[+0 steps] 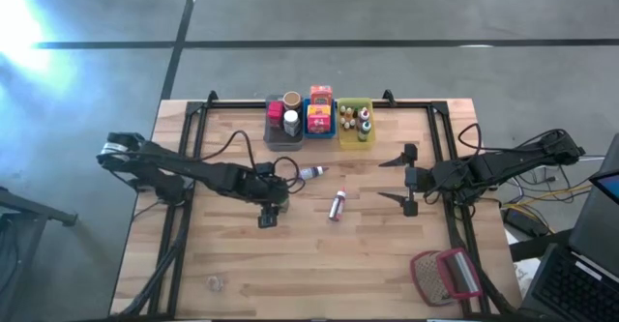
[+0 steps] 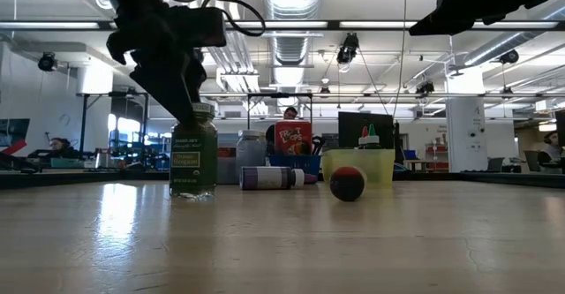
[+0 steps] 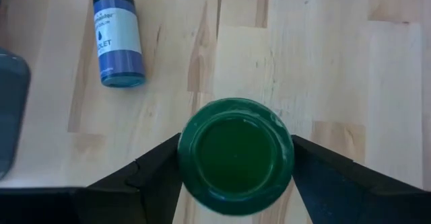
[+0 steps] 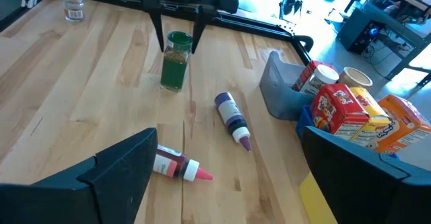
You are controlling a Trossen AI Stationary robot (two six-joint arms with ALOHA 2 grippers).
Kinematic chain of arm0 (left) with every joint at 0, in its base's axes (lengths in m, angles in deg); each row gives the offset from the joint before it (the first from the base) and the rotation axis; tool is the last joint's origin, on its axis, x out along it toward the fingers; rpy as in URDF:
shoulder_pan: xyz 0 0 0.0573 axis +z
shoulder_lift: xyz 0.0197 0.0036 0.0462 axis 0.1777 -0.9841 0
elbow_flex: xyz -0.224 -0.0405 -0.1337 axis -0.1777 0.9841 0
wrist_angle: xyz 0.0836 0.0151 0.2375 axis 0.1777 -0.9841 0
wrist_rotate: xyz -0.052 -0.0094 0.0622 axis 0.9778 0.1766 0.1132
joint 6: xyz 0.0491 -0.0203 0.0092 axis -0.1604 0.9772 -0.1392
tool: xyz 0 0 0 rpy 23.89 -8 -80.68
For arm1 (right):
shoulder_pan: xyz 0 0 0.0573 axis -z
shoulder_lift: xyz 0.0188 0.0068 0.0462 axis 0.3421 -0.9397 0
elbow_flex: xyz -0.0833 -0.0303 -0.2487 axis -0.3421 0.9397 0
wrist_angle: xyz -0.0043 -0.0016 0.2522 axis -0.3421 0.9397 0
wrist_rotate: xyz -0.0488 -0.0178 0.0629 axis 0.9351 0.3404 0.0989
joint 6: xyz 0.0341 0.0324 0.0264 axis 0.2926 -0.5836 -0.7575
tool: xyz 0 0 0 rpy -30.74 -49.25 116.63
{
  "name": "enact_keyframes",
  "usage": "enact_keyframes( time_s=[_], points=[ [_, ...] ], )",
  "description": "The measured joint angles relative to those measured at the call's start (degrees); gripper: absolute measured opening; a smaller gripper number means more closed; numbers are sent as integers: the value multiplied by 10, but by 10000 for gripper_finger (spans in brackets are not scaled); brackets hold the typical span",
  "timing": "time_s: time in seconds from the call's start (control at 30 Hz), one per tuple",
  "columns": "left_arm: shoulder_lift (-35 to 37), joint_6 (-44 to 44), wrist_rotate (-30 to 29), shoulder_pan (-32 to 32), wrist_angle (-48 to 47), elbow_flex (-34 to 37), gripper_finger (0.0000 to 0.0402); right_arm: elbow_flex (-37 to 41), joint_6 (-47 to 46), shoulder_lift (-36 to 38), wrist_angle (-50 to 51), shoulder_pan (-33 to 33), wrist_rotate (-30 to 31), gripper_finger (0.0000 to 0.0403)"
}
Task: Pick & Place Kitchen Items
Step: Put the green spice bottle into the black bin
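A green-lidded glass jar of green herbs (image 2: 193, 157) stands upright with its base on the wooden table, left of centre. My left gripper (image 3: 236, 158) comes down on it from above and is shut on its lid. A purple bottle (image 1: 311, 173) and a pink-capped red bottle (image 1: 337, 205) lie on their sides mid-table. My right gripper (image 1: 404, 179) hangs open above the table's right side, with nothing between its fingers. My left gripper pinches the jar's round green lid (image 3: 202, 126) between its two fingers, one on each side of the rim. The fingers (image 4: 159, 32) slant down onto it from above and from the table's left. The jar stays upright with its base on the table.
Grey (image 1: 283, 141), blue (image 1: 320, 131) and yellow (image 1: 355, 144) bins filled with groceries stand in a row at the far edge. A red-framed mesh object (image 1: 446, 276) lies near the front right corner. A small clear jar (image 1: 214, 283) stands near the front left.
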Motion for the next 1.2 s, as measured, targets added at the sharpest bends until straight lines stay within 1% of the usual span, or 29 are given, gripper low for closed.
enact_keyframes(
  time_s=[0.27, 0.57, 0.83, 1.2],
  points=[
    [-8, -7, 0, 0, 1, 0, 257, 0, 0, 0, 0, 0, 0, 364],
    [-8, -31, 2, 0, 3, 0, 209, 0, 0, 0, 0, 0, 0, 364],
    [-8, -36, 2, 0, 2, 0, 217, 0, 0, 0, 0, 0, 0, 364],
    [-5, -36, 5, 4, 1, 0, 210, 0, 0, 0, 0, 0, 0, 364]
  ],
)
